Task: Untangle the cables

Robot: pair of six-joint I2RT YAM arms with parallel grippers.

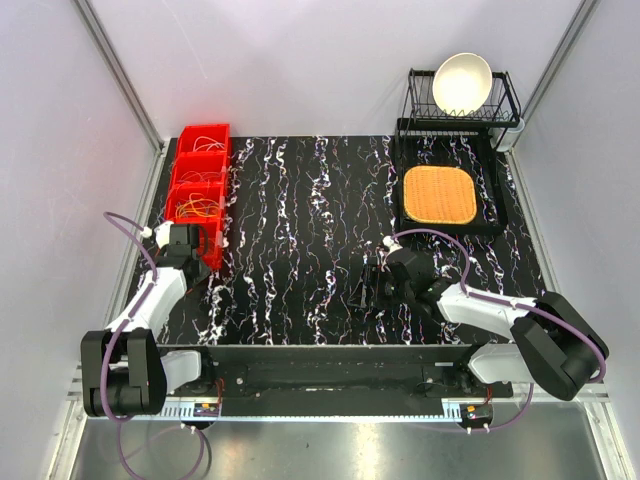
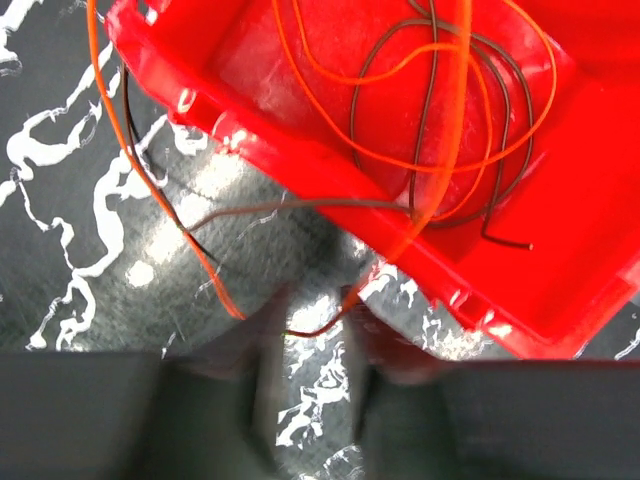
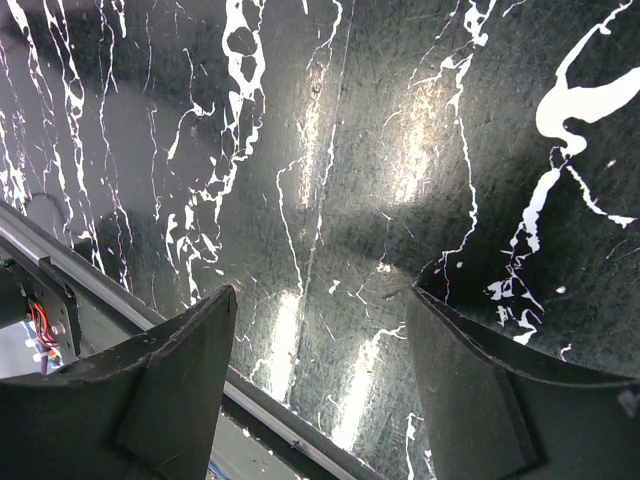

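Observation:
The cables [image 1: 200,205] lie coiled in a red four-part bin [image 1: 181,179] at the far left. In the left wrist view, orange cables [image 2: 400,160] and dark brown ones [image 2: 500,120] loop inside the bin [image 2: 590,240], and some trail over its rim onto the black marbled surface. My left gripper [image 1: 195,245] is at the bin's near end. Its blurred fingers [image 2: 262,350] stand apart, and a thin orange-red wire [image 2: 318,328] runs across the gap at the tips of my left gripper [image 2: 315,312]. My right gripper [image 1: 368,285] is open and empty [image 3: 322,300] low over the surface.
A black dish rack with a white bowl [image 1: 462,82] stands at the back right. An orange woven mat [image 1: 438,195] lies on a black tray in front of it. The table's front metal rail [image 3: 100,290] shows under my right fingers.

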